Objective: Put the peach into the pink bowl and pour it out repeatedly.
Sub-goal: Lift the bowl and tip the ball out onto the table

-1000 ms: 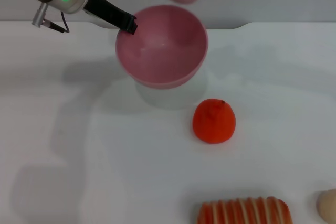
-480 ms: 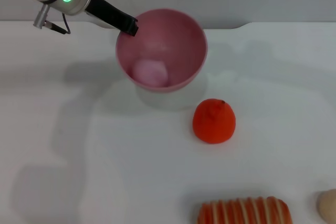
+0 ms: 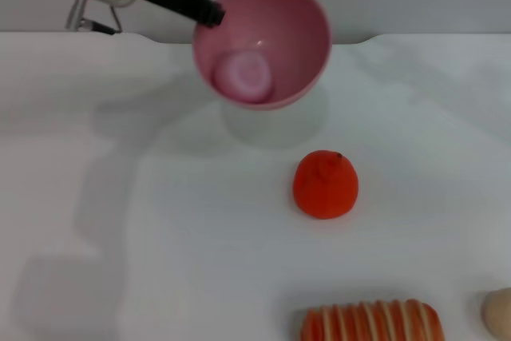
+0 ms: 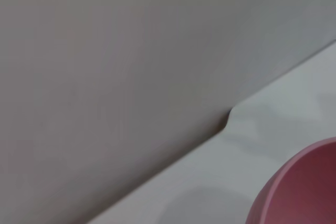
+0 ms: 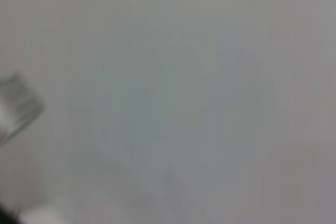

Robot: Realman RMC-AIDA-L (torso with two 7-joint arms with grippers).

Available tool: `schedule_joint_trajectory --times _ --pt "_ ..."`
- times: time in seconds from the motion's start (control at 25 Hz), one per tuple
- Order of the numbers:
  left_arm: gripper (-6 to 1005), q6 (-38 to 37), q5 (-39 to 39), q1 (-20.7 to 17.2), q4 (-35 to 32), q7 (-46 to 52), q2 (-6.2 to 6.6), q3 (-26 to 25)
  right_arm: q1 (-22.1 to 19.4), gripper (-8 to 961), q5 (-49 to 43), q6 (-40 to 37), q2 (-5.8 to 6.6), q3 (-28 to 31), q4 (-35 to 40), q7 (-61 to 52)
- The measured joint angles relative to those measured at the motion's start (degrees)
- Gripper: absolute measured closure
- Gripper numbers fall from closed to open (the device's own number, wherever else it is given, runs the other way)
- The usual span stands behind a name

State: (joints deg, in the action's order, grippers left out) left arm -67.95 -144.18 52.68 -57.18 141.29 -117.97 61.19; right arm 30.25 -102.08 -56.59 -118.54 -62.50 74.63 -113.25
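The pink bowl (image 3: 275, 29) hangs in the air above the white table at the back centre of the head view, tilted toward me. The pale pink peach (image 3: 243, 75) lies inside it, low on the left of the bowl's wall. My left gripper (image 3: 212, 14) is shut on the bowl's left rim, its dark finger clamped over the edge. A curve of the bowl's pink wall shows in the left wrist view (image 4: 302, 192). My right gripper is out of view.
A bright orange-red round fruit (image 3: 325, 184) sits on the table in front of the bowl. A striped orange-red thing (image 3: 371, 323) lies at the front edge, with a pale beige rounded thing (image 3: 498, 312) at the front right corner. The table's back edge (image 3: 415, 36) runs behind the bowl.
The peach dropped from my right gripper into the bowl. The right arm withdrew out of view. My left gripper has lifted the bowl up and slightly right with the peach in it.
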Motion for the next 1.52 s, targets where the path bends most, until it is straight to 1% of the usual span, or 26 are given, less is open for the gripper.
schedule_joint_trajectory --times 0.04,0.12,0.2,0.24,0.36,0.4,0.44,0.48,0.52,0.6,0.64,0.68,0.72,0.76,0.8,0.84,0.96,1.0,1.04,1.08,1.12,1.16,1.24,1.32,1.4,1.52 --pt "962 1.0 1.3 0.0 0.5 -0.7 0.0 0.2 -1.8 485 8.3 0.6 0.0 0.9 -2.7 6.2" --pt "962 3.7 4.6 -0.1 1.7 -2.7 -0.02 1.1 -4.7 485 21.7 0.0 -0.02 2.0 -7.7 18.2" --pt "962 6.4 7.3 -0.7 2.3 -4.4 -0.04 2.9 -7.4 485 33.5 -1.5 -0.07 2.4 -12.8 30.0" --pt "962 6.4 7.3 -0.7 2.3 -4.4 -0.04 2.9 -8.6 485 39.0 -2.5 -0.07 2.5 -15.3 35.6" --pt "962 8.4 9.5 -1.4 2.5 -5.4 -0.05 4.4 -11.3 485 50.3 -6.7 -0.1 3.8 -23.0 47.9" --pt "962 15.7 20.3 -3.9 2.6 -11.1 -0.1 10.5 -11.7 485 52.4 -8.0 -0.09 4.5 -25.1 50.4" --pt "962 15.7 20.3 -3.9 2.6 -11.1 -0.1 10.5 -12.1 485 54.1 -9.1 -0.09 5.5 -27.1 52.9" --pt "962 16.9 22.5 -4.3 2.6 -12.5 -0.13 11.6 -12.5 484 55.4 -9.8 -0.11 6.7 -28.9 55.0" --pt "962 19.3 27.2 -5.2 2.6 -15.6 -0.23 14.0 -12.7 484 56.6 -10.1 -0.15 7.9 -30.4 57.0" --pt "962 23.0 33.7 -6.7 2.7 -20.8 -0.36 18.1 -13.1 484 59.4 -10.2 -0.16 10.8 -34.3 61.9" --pt "962 23.0 33.7 -6.7 2.7 -20.8 -0.36 18.1 -13.0 484 60.7 -10.1 -0.08 12.5 -36.6 64.5" --pt "962 28.5 43.0 -8.9 3.1 -28.8 -0.45 23.4 -12.9 484 61.6 -9.8 0.0 14.7 -38.7 66.9" --pt "962 29.4 45.0 -9.3 3.3 -30.8 -0.49 24.4 -12.7 484 62.0 -9.6 0.1 16.9 -40.4 68.8" --pt "962 31.6 49.9 -10.1 3.6 -35.1 -0.53 26.5 -12.6 484 62.2 -9.5 0.14 19.4 -42.0 70.1" --pt "962 31.6 49.9 -10.1 3.6 -35.1 -0.53 26.5 -12.6 484 62.2 -9.4 0.16 21.5 -43.1 71.0" --pt "962 34.3 58.3 -11.4 4.4 -42.3 -0.6 29.9 -12.8 484 62.2 -9.4 0.17 23.1 -43.7 71.3" --pt "962 36.9 66.8 -13.0 5.1 -49.6 -0.72 33.0 -13.9 484 62.2 -9.6 0.14 25.4 -44.2 71.7" --pt "962 36.9 66.8 -13.0 5.1 -49.6 -0.72 33.0 -14.2 484 62.3 -9.8 0.11 25.8 -44.1 71.8" --pt "962 37.8 73.0 -14.2 5.5 -55.8 -0.79 34.8 -14.4 484 62.3 -9.8 0.11 26.1 -44.1 71.8" --pt "962 37.9 76.3 -14.9 5.6 -58.9 -0.8 35.5 -14.5 484 62.3 -9.8 0.1 26.3 -44.0 71.8" --pt "962 37.6 81.4 -16.0 5.7 -63.8 -0.84 36.2 -14.7 484 62.3 -9.8 0.1 26.4 -43.9 71.9" --pt "962 37.2 83.6 -16.4 5.7 -65.9 -0.84 36.4 -14.8 484 62.3 -9.9 0.09 26.5 -43.8 71.9" --pt "962 34.8 92.8 -18.2 6.0 -74.8 -0.85 36.9 -14.9 484 62.3 -10.1 0.08 26.5 -43.6 71.9" --pt "962 32.0 98.3 -19.3 6.9 -80.0 -0.84 37.0 -14.9 484 62.2 -10.3 0.07 26.5 -43.6 72.0" --pt "962 26.7 104.7 -20.1 9.0 -85.9 -0.81 37.0 -15.0 484 62.1 -10.4 0.06 26.5 -43.6 72.0" --pt "962 16.6 112.6 -20.4 14.2 -94.5 -0.8 37.2 -15.2 484 62.0 -10.4 0.06 26.5 -43.6 72.0"
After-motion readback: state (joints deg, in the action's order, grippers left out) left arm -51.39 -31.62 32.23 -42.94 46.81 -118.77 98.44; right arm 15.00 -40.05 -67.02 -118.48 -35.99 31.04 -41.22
